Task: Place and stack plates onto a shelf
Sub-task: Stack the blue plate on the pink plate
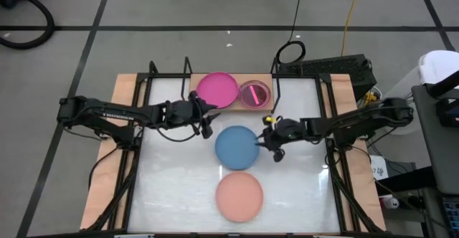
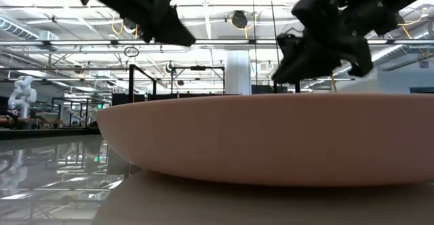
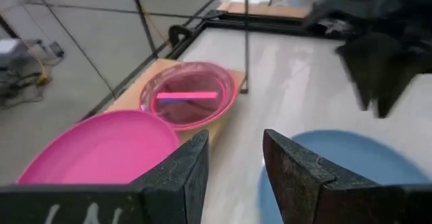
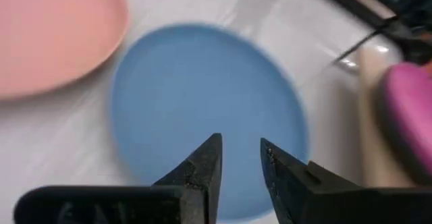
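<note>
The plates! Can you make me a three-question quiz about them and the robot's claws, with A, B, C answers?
1. Where is the magenta plate?
A. on the wooden shelf
B. on the floor
C. on top of the salmon plate

2. What colour is the plate next to the right gripper?
A. green
B. blue
C. black

3. What is the left gripper doing?
A. open, holding nothing
B. squeezing the pink plate
C. carrying a cup

Answers: 1 A, it lies on the board at the back. 2 B, the blue plate sits right beside it. 3 A, there is an empty gap between its fingers.
</note>
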`<state>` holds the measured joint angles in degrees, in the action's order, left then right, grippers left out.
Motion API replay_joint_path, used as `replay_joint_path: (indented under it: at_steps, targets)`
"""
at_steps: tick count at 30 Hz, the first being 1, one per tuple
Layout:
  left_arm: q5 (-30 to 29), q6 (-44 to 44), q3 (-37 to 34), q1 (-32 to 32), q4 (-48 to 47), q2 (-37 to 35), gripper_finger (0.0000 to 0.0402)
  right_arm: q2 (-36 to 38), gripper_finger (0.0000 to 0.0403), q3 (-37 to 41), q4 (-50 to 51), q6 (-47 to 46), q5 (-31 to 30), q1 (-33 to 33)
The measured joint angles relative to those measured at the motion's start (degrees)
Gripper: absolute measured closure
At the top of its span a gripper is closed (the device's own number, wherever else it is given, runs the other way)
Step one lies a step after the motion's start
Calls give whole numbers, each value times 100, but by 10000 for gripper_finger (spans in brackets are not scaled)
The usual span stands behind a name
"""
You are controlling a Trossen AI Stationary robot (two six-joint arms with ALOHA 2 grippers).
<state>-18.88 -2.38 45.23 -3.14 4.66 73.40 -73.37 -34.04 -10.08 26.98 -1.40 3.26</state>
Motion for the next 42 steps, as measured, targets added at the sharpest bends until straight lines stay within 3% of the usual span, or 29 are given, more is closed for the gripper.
replay_joint_path:
  at_steps: [3, 11, 16, 20, 29, 37, 42]
  targets:
    - [-239, -94, -412, -120, 249, -135, 254, -177, 299, 0, 233, 116, -1, 166]
    - [-175, -327, -1298, -183, 1521, -662, 254, -277, 234, 2, 714, 121, -21, 524]
    - [730, -118, -1425, -161, 1618, -827, 254, -482, 215, 2, 775, 335, -326, 696]
    - [1331, -29, -1429, -159, 1629, -837, 254, -778, 214, 2, 664, 566, -489, 762]
    - [1354, -172, -1429, -159, 1621, -819, 254, -1447, 217, 2, 25, 959, -816, 774]
    - [1345, -248, -1429, -159, 1599, -814, 254, -1567, 219, 2, -120, 1166, -916, 774]
    - [1336, -269, -1429, -159, 1594, -814, 254, -1571, 253, 2, -123, 1168, -908, 772]
